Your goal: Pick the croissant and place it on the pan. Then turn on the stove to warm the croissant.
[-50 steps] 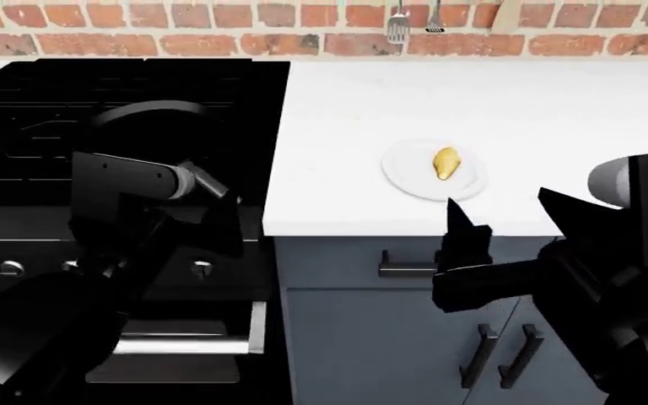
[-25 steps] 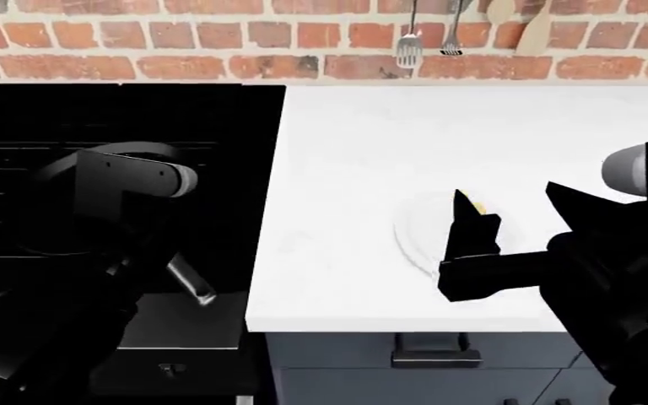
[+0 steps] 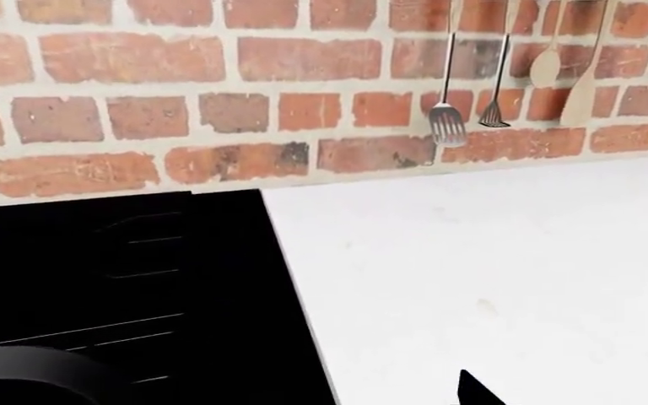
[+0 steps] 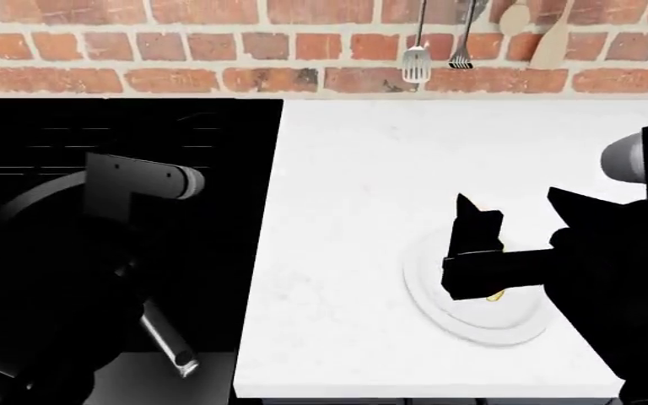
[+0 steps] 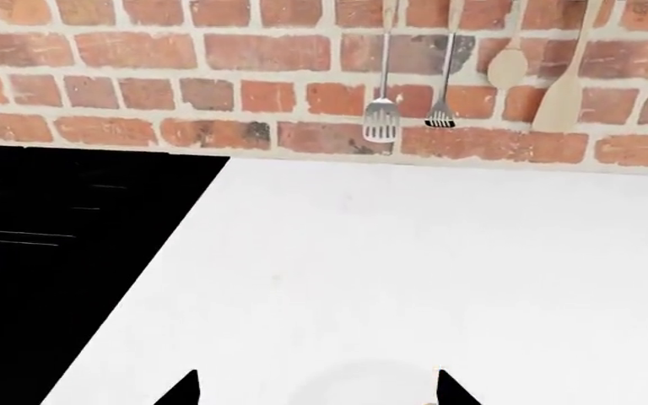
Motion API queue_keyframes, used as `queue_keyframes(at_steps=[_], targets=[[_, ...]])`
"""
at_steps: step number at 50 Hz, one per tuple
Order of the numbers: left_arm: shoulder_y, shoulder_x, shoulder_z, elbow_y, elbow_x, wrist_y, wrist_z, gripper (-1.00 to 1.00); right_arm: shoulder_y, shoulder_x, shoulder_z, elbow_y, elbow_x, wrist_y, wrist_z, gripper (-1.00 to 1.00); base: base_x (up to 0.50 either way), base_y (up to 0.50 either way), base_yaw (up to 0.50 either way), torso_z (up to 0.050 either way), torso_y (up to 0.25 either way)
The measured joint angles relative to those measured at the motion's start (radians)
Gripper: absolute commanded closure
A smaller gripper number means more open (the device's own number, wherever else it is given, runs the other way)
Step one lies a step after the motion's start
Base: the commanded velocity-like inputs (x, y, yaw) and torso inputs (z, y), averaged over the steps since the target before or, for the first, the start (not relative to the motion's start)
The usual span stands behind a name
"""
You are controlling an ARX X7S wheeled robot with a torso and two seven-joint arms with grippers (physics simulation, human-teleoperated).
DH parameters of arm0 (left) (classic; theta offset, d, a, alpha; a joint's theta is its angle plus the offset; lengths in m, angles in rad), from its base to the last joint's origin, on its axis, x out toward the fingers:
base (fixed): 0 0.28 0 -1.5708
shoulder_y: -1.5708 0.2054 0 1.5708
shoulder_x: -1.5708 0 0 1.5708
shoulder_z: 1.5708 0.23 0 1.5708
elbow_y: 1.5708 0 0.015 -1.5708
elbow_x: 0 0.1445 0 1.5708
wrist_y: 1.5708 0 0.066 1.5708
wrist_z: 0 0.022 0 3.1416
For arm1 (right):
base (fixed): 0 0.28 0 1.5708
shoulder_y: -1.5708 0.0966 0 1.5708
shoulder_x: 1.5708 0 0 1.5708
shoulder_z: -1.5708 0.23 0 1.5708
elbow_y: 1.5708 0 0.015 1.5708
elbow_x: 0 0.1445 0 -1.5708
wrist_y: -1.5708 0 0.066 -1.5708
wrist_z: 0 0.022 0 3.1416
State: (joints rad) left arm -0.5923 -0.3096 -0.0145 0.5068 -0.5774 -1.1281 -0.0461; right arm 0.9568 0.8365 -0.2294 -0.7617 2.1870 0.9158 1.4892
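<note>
golden croissant (image 4: 493, 295) still lies on the white plate (image 4: 459, 316) under my spread right pincer (image 5: 316, 390), so nothing is done yet.

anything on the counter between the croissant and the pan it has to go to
Nothing visible does. The croissant lies on the white plate, mostly hidden under the right claw. From there to the pan on the stove, only bare white counter shows. The left arm hangs over the pan.
</note>
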Motion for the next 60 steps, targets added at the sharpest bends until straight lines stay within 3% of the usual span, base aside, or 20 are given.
queue_keyframes(at_steps=[12, 27, 47, 60], targets=[[0.0, 0.007, -0.006, -0.018, -0.016, 0.009, 0.007, -1.0, 0.098, 0.064, -0.092, 0.107, 0.16, -0.081, 0.035, -1.0, 0.0, 0.0, 0.0, 0.0, 0.0], [-0.025, 0.019, 0.012, -0.074, -0.018, 0.044, 0.028, -1.0, 0.194, 0.106, -0.215, 0.247, 0.224, -0.11, 0.048, -1.0, 0.0, 0.0, 0.0, 0.0, 0.0], [-0.063, 0.028, 0.039, -0.152, -0.008, 0.1, 0.053, -1.0, 0.364, 0.09, -0.429, 0.479, 0.18, 0.042, 0.022, -1.0, 0.0, 0.0, 0.0, 0.0, 0.0], [-0.079, 0.03, 0.049, -0.198, -0.004, 0.124, 0.063, -1.0, 0.379, 0.072, -0.497, 0.561, 0.132, 0.101, -0.034, -1.0, 0.0, 0.0, 0.0, 0.0, 0.0]])
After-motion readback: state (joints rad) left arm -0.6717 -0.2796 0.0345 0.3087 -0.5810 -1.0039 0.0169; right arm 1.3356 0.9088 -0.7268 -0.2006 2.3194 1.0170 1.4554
